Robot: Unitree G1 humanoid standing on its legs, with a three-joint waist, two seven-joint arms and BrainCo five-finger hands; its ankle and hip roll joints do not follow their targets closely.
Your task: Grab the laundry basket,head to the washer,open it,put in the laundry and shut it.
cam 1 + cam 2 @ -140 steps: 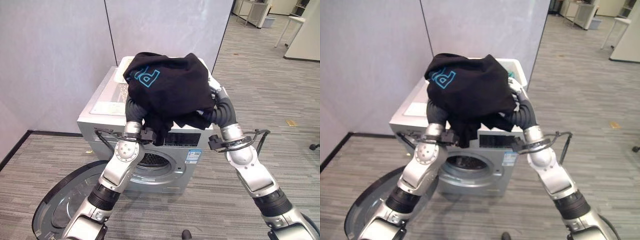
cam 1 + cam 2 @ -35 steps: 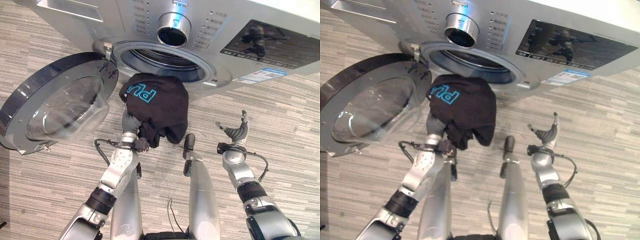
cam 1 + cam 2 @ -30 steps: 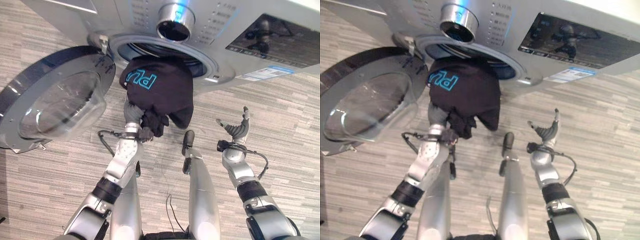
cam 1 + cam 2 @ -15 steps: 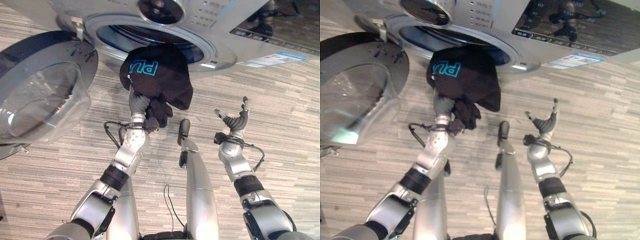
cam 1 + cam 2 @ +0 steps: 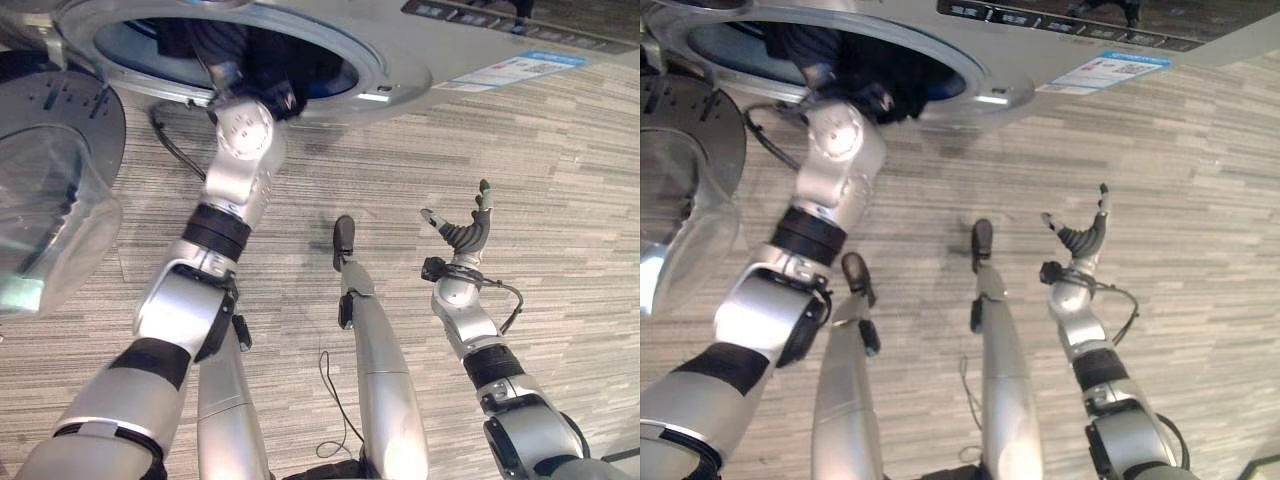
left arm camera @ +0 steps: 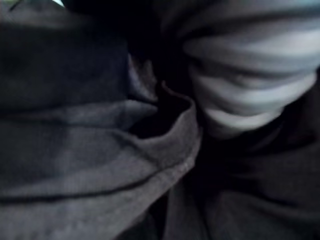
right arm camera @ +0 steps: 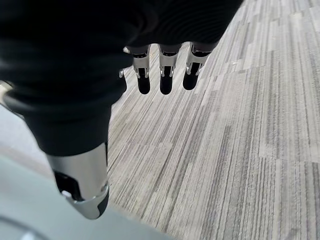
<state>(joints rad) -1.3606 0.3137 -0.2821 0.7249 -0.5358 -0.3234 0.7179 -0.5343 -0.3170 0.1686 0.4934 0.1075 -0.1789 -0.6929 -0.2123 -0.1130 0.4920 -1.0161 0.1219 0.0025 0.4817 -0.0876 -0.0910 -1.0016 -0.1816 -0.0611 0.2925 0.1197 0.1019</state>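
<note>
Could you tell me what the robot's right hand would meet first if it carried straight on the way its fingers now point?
Probably the washer: the right hand is open, fingers aimed over bare floor toward its front panel beside the door opening. Nothing shows between them, though depth is unclear.

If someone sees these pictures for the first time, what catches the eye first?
The left arm reaching into the open washer, where the dark laundry sits in the drum mouth. The round glass door hangs open at the robot's left. The right hand hovers over the floor, fingers straight.

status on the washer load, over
Left hand hidden inside washer drum with dark laundry. Right hand open, idle over floor. Door swung open, nothing blocking.
</note>
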